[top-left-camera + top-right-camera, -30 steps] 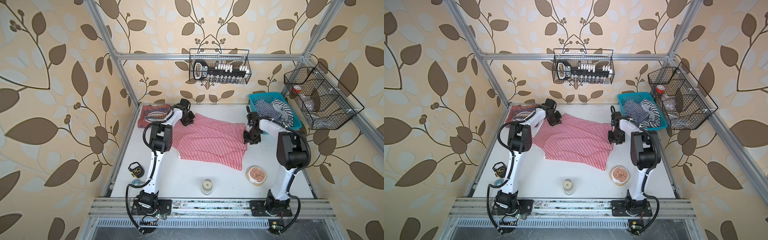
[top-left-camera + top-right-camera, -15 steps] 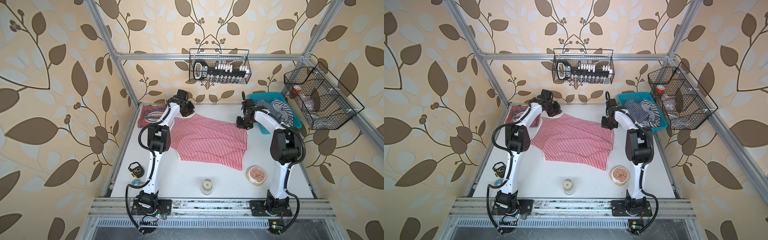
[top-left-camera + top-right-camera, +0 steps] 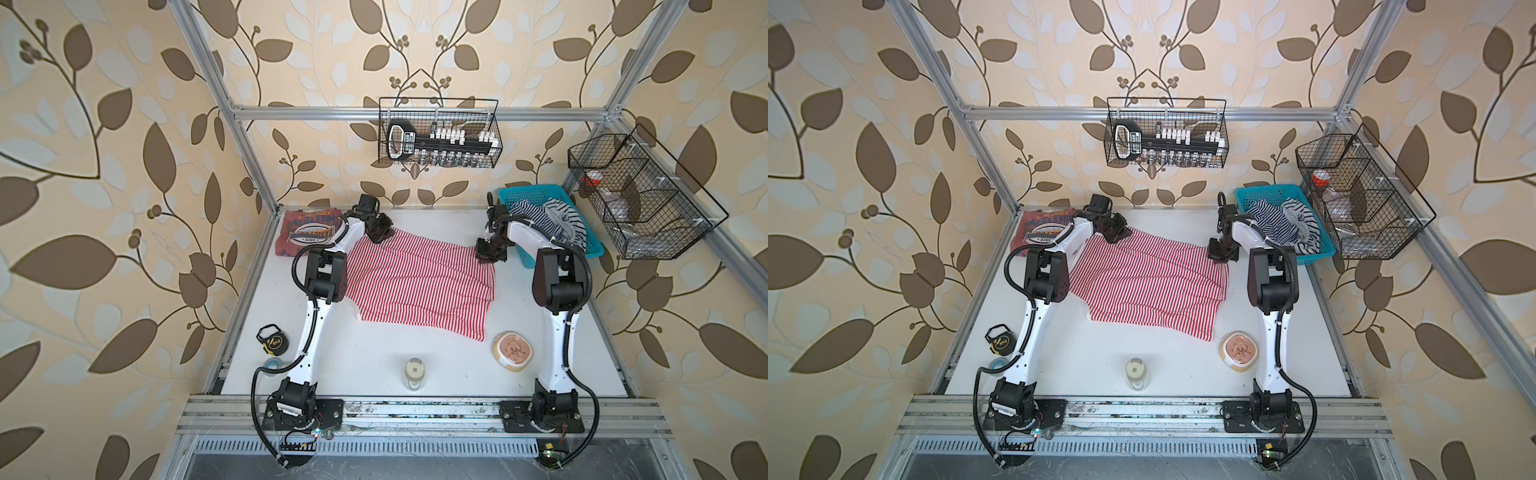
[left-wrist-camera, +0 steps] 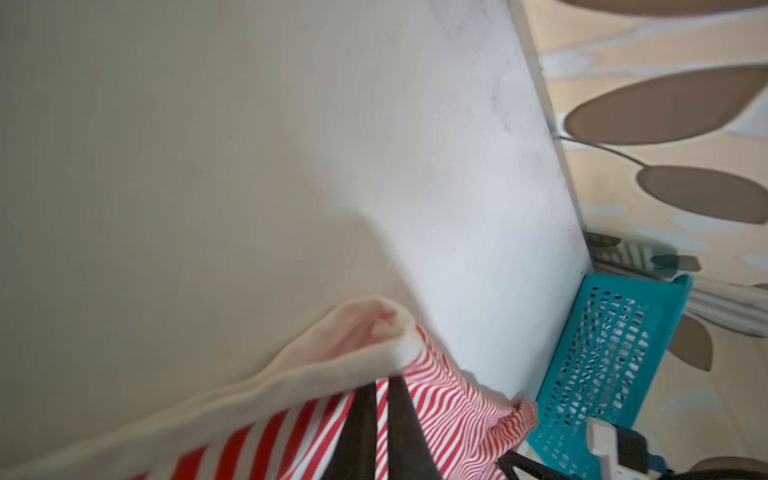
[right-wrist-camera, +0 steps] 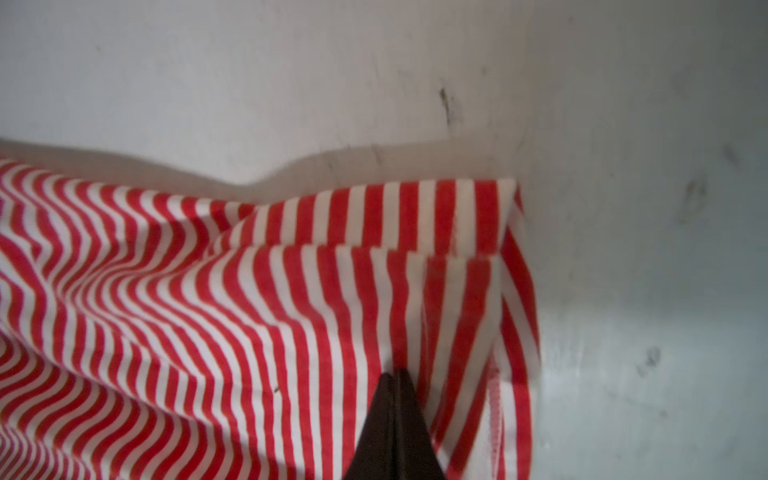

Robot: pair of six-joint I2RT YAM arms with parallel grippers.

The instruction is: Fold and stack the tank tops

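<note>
The red-and-white striped tank top (image 3: pixel 415 286) (image 3: pixel 1150 286) lies spread flat mid-table in both top views. My left gripper (image 3: pixel 380 233) (image 3: pixel 1115 233) is shut on its far-left corner, and in the left wrist view the striped cloth (image 4: pixel 453 399) runs between the dark fingers of that gripper (image 4: pixel 382 388). My right gripper (image 3: pixel 488 252) (image 3: pixel 1222 253) is shut on the far-right corner, and in the right wrist view its tips (image 5: pixel 395 376) pinch the striped cloth (image 5: pixel 249 299). The brick-red tank top (image 3: pixel 309 233) (image 3: pixel 1040 232) lies folded at the far left, print up.
A teal basket (image 3: pixel 528 192) (image 4: pixel 602 353) holding navy-striped cloth stands at the back right. Near the front are a glass jar (image 3: pixel 414 372), a tan bowl (image 3: pixel 513 350), a tape measure (image 3: pixel 272 340) and a tape roll (image 3: pixel 270 365). Wire baskets (image 3: pixel 438 133) hang on the walls.
The right gripper closed on the cloth corner. Both grippers moved toward the back wall, then came slightly forward again, and the striped top lies about as before.
</note>
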